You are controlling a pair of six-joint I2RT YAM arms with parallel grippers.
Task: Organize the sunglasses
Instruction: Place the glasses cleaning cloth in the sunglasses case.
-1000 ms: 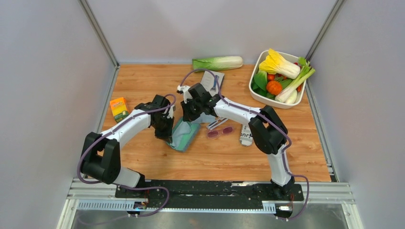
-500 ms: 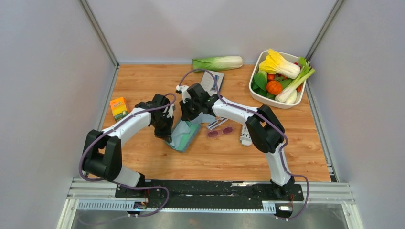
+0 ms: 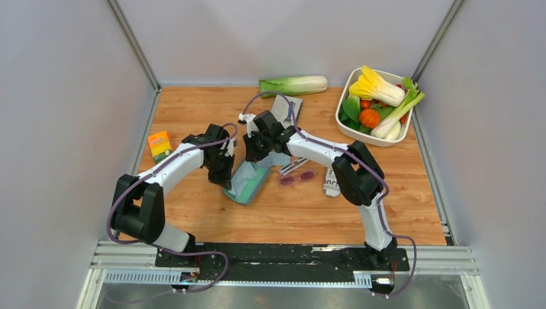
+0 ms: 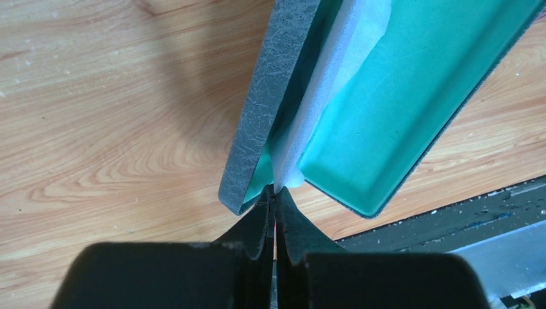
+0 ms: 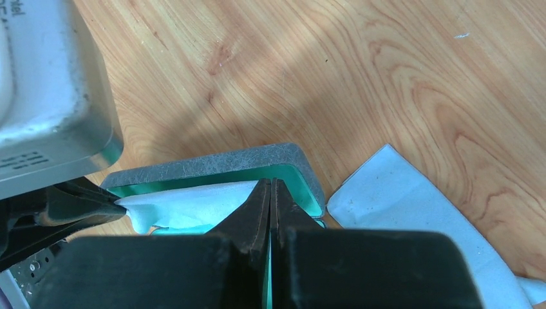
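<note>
The sunglasses (image 3: 296, 177), with pink-purple lenses, lie on the table right of the open grey case (image 3: 248, 183). The case shows its teal lining in the left wrist view (image 4: 399, 96) and the right wrist view (image 5: 212, 161). A pale white-blue cloth (image 4: 335, 84) lies inside it between lid and base. My left gripper (image 3: 223, 182) is shut on one corner of that cloth (image 4: 275, 193). My right gripper (image 3: 253, 156) is shut at the cloth's other end inside the case (image 5: 270, 183). The cloth (image 5: 193, 209) stretches between the two grippers.
A second light blue sheet (image 5: 418, 219) lies on the table beside the case. A silver packet (image 3: 331, 183) sits right of the sunglasses. There are also a grey packet (image 3: 283, 106), a cabbage (image 3: 293, 85), a white bowl (image 3: 348, 125) of vegetables and an orange box (image 3: 160, 147).
Both grippers have barely moved, still shut at the case. The sunglasses have not moved.
</note>
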